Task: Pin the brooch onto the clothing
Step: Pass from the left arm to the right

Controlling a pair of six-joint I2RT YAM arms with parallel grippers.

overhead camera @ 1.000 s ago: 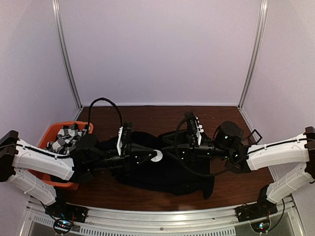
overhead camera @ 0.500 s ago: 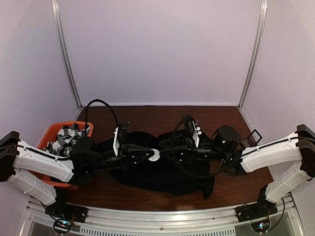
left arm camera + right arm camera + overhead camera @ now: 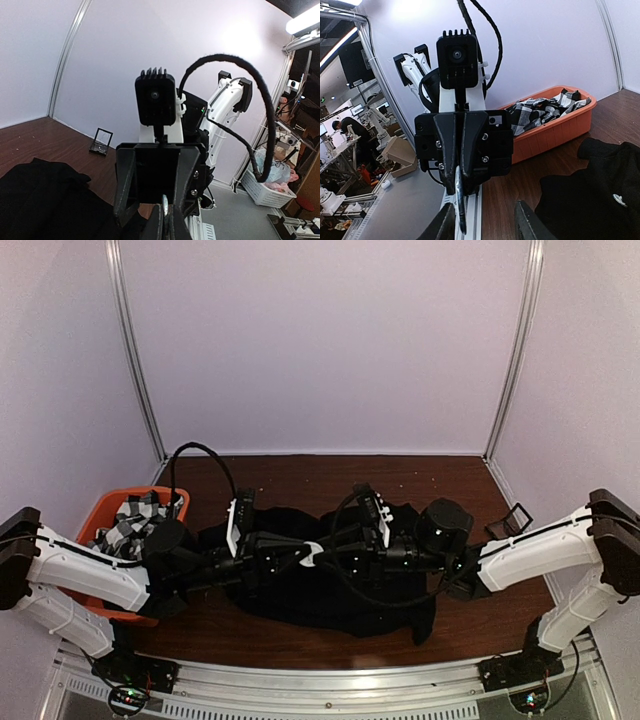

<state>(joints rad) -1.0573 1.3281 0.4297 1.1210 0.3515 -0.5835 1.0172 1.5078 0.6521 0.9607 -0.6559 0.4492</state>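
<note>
Left tool (image 3: 303, 558): clenched on the brooch (image 3: 314, 554), mid-air above the clothing (image 3: 330, 605) at bench (image 3: 300, 475) centre.
Right tool (image 3: 485, 225): jaws apart, flanking the brooch.
Risk: an off-centre pinch could twist the brooch loose and drop it.

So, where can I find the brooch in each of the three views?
Top external: brooch, white, at the picture's centre.
Left wrist: brooch, bottom centre, edge-on, pinched in the left gripper.
Right wrist: brooch, lower left of centre, edge-on.
Shared landmark: the black T-shirt; it is lower left in the left wrist view, lower right in the right wrist view.
</note>
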